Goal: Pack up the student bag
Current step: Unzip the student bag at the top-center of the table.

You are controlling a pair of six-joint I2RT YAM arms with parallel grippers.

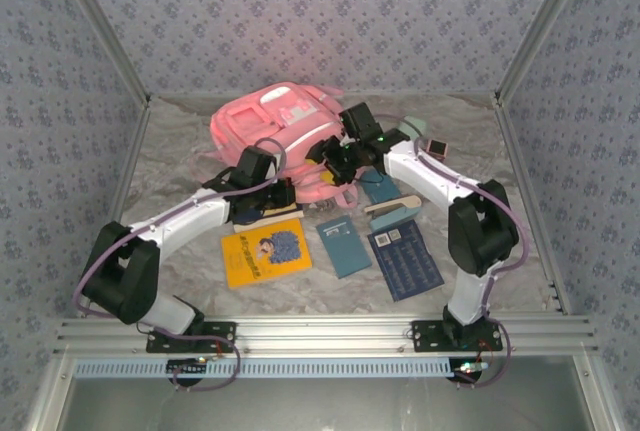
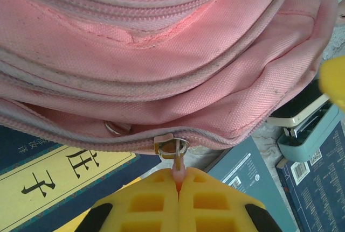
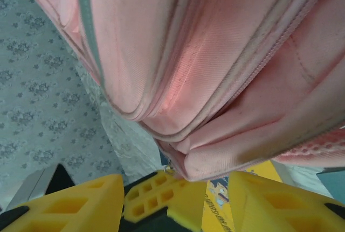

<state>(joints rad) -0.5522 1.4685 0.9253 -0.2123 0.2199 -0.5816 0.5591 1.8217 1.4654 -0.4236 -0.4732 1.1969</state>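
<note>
– Left gripper [image 2: 178, 184]: clamped on the pink pull [image 2: 177, 170], which hangs from a metal slider [image 2: 170, 146] on the bag [image 2: 161, 70].

– Which way does the bag lie from it?

– Straight ahead, joined to it through the pull. The bag's near edge sits just beyond the fingertips. The zip track runs crosswise to the fingers along that edge, so I judge the coming move to be a sideways drag along the track, not a tug away from the bag.

– And the right gripper [image 3: 177, 186]?

– About half open and closing, holding nothing. A rounded corner of the bag sits just past its fingertips, between them. Whether either finger touches the cloth, I cannot tell.

– Which arm is nearer the zip?

– Left, since it already has the pull. Right looks placed to brace the bag, at a guess.

– Where is the bag overall?

– On the worktop [image 1: 180, 166], toward the back and middle, with its long axis roughly side to side from above.

– Materials?

– Soft, puffy woven pink cloth in rounded ridges, with pale zip tapes between. It will likely slump and bunch under a pull. The slider is shiny metal and the fingers are yellow latticed plastic.

– What waits to go in?

– On the bag's near side lie a yellow book [image 1: 265, 256], a teal book [image 1: 343, 244], a blue book [image 1: 405, 263] and a stapler [image 2: 302, 129], all flat or stiff. No compartment gapes from above, so packing looks barely begun.
</note>
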